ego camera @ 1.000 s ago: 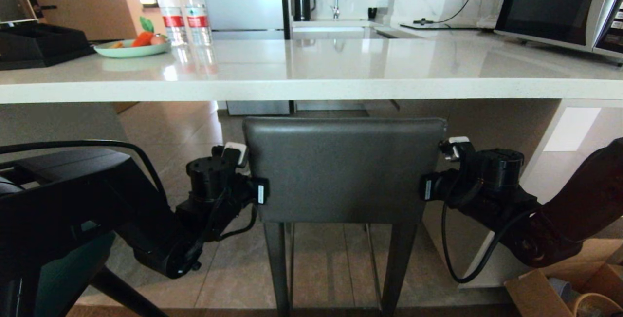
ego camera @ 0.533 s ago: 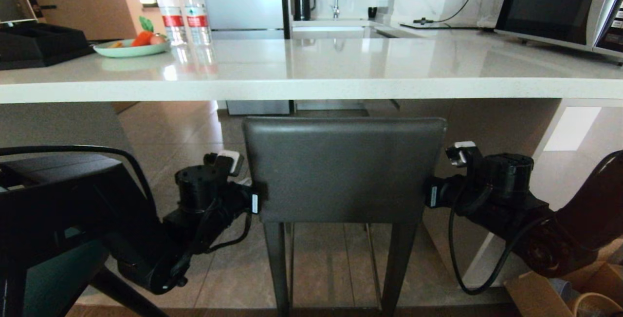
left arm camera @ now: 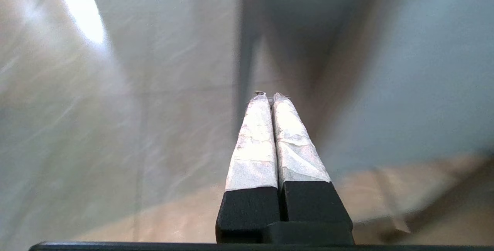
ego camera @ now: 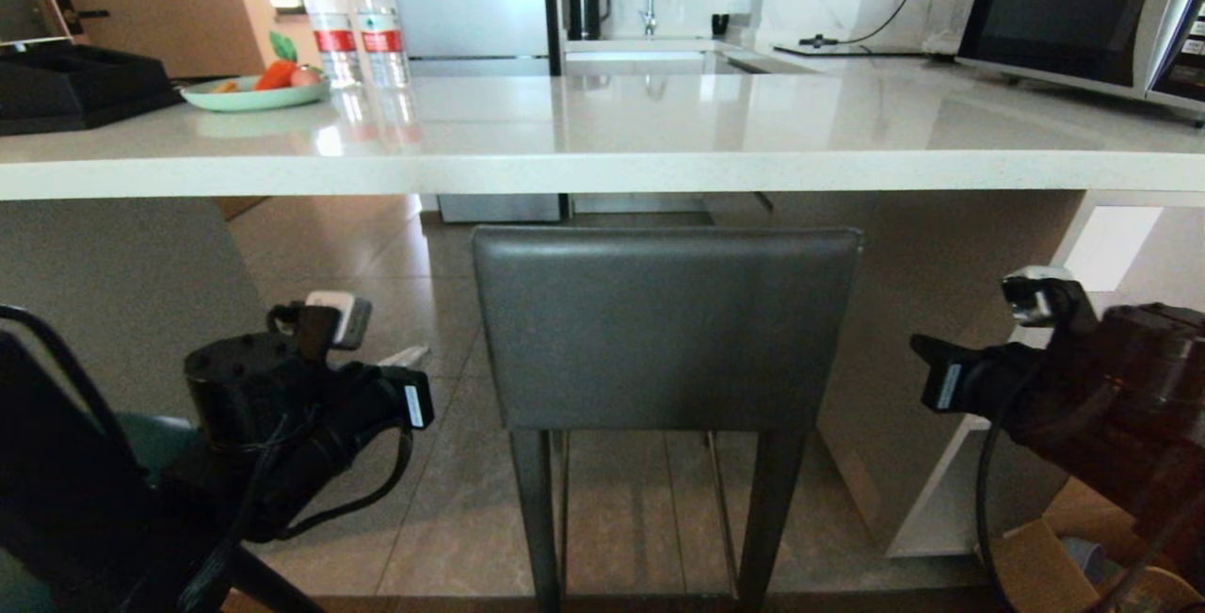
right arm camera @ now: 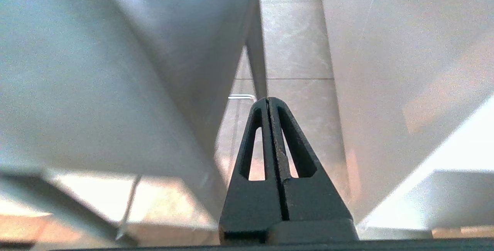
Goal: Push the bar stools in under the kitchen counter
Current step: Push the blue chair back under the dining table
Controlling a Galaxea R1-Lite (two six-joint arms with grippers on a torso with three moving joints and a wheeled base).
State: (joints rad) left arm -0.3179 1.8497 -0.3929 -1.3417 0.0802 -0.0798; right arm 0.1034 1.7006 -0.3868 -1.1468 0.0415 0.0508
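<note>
The dark-grey stool (ego camera: pixel 665 330) stands under the kitchen counter (ego camera: pixel 602 170), between and apart from the closed, empty left gripper (ego camera: pixel 407 357) and right gripper (ego camera: pixel 927 349).

Head view: bright daylight from the rear window; glare and reflections across the glossy tabletop (ego camera: pixel 659 137). Deep shade beneath it. Left wrist view: heavy motion blur, one glare patch. Right wrist view: sharp, slightly grainy.

Left gripper (left arm camera: pixel 269 96) — taped fingers (left arm camera: pixel 252 143) together
</note>
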